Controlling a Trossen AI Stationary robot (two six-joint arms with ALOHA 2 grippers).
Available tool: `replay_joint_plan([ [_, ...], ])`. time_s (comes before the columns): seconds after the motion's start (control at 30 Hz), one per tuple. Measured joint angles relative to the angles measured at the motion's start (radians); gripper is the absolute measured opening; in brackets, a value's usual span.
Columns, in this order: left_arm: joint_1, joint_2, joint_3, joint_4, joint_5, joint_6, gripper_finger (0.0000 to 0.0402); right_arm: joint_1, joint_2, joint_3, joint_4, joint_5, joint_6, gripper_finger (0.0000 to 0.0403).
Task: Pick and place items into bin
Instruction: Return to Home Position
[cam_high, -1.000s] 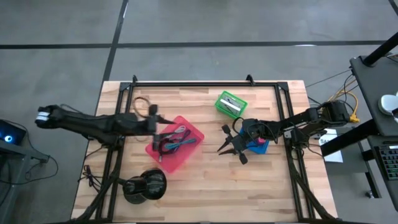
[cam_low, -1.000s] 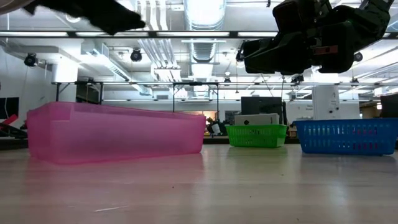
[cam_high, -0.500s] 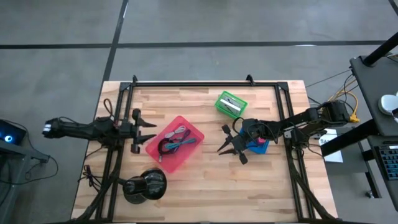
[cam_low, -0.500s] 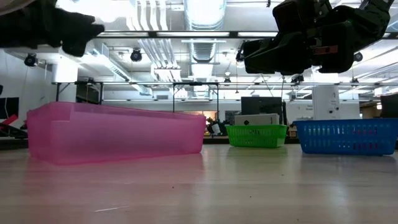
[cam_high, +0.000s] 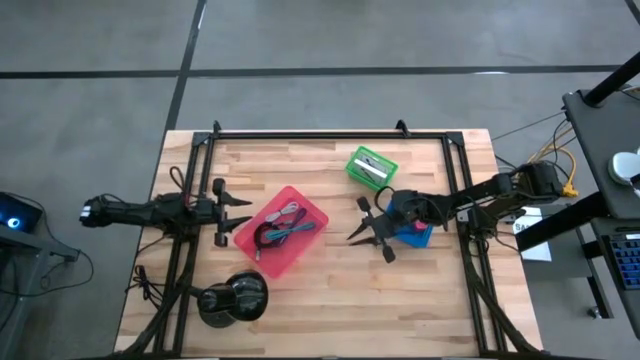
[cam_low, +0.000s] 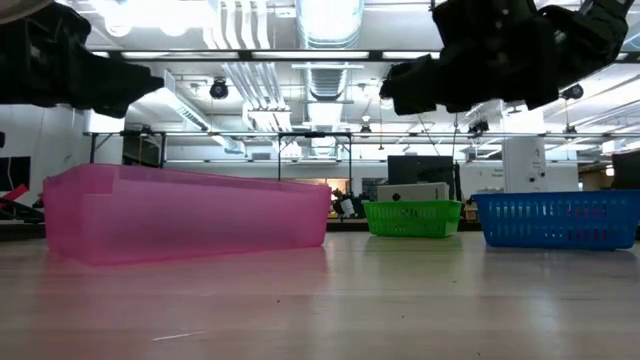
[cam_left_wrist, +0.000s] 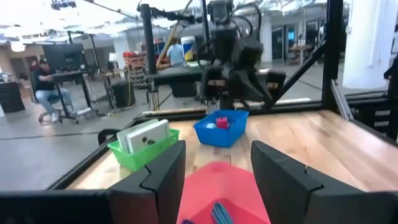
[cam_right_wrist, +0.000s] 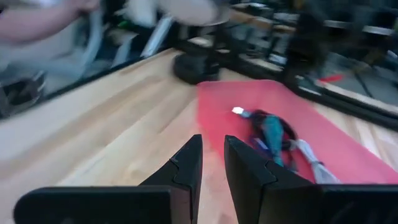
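While the left gripper (cam_high: 240, 210) hangs spread and empty just off the 9 o'clock side of the pink bin (cam_high: 312, 204), the cords (cam_high: 278, 230) lie tangled inside that bin, at the gripper's 3 o'clock. The bin's long axis runs from about 7 to 1 o'clock across the table (cam_high: 330, 290). Farther out, at the bin's 3 o'clock, the right gripper (cam_high: 358, 229) hovers over bare wood, fingers narrowly parted and gripping nothing. The left arm looks nearer; its retreat should head toward 9 o'clock, clear of the bin wall.

Overhead, table-level, wrists (pink bin (cam_high: 279, 258) shared)
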Motion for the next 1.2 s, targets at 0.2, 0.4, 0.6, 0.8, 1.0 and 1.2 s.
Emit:
replay_joint_plan([
  [0.2,0.0,0.0,-0.001,-0.01,-0.001,0.0,0.0166,-0.001,-0.044,-0.046,0.013,0.065,0.136,0.0056],
  [0.4,0.0,0.008,-0.001,-0.013,-0.001,0.0,0.0166,0.0,-0.243,-0.174,0.02,0.128,0.195,0.0056],
  [0.6,0.0,0.014,-0.002,-0.015,-0.001,0.0,0.0166,0.0,-0.571,-0.354,0.002,0.383,0.224,0.0056],
  [0.8,0.0,0.008,-0.002,-0.016,-0.001,0.0,0.0166,0.0,-0.894,-0.487,-0.154,0.421,0.272,0.0056],
  [1.0,0.0,0.007,-0.003,-0.017,-0.001,-0.001,0.0166,0.0,-1.2,-0.492,-0.463,0.418,0.274,0.0056],
  [1.2,0.0,0.01,-0.003,-0.019,-0.001,-0.002,0.0166,0.0,-1.454,-0.49,-0.69,0.382,0.288,0.0053],
])
